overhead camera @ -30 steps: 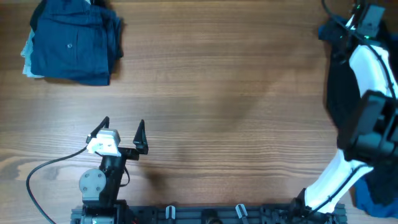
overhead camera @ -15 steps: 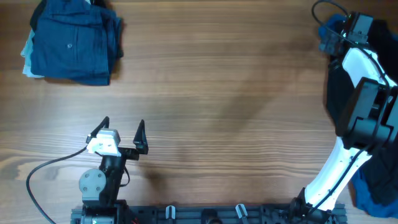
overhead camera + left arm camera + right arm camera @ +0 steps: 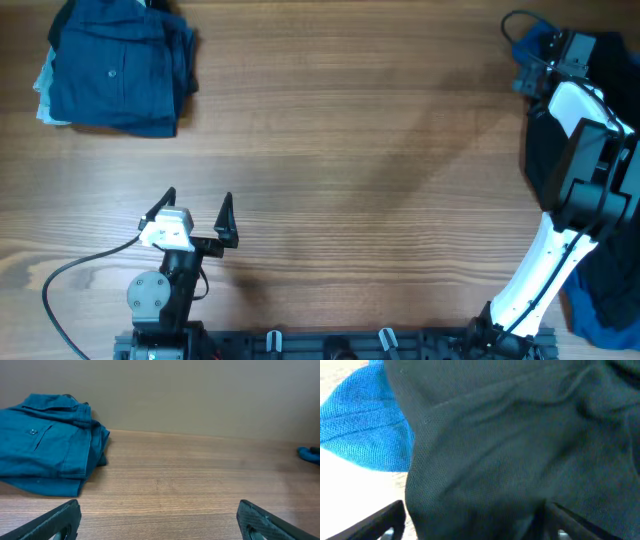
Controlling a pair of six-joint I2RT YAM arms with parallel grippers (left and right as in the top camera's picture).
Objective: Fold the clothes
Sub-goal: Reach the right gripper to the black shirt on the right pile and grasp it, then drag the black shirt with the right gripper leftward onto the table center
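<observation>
The clothes lie in two places. A folded navy garment (image 3: pixel 115 65) rests at the table's far left, also in the left wrist view (image 3: pixel 45 455). A crumpled black garment (image 3: pixel 537 150) lies at the right edge, with a bright blue one (image 3: pixel 532 42) by its far end. My right gripper (image 3: pixel 475 520) is down on this pile, its fingers wide apart, with black fabric (image 3: pixel 510 450) bunched between them and blue cloth (image 3: pixel 360 430) to the left. My left gripper (image 3: pixel 198 198) hovers open and empty near the front edge.
More blue cloth (image 3: pixel 595 310) shows at the front right corner beside the right arm's base. The right arm (image 3: pixel 580 170) stretches over the black garment. A cable (image 3: pixel 70 275) loops at the front left. Bare wooden table (image 3: pixel 360 150) lies between the two piles.
The right wrist has dropped onto the pile at the right edge, and its fingers have drawn in a little. The left arm has stayed still.
</observation>
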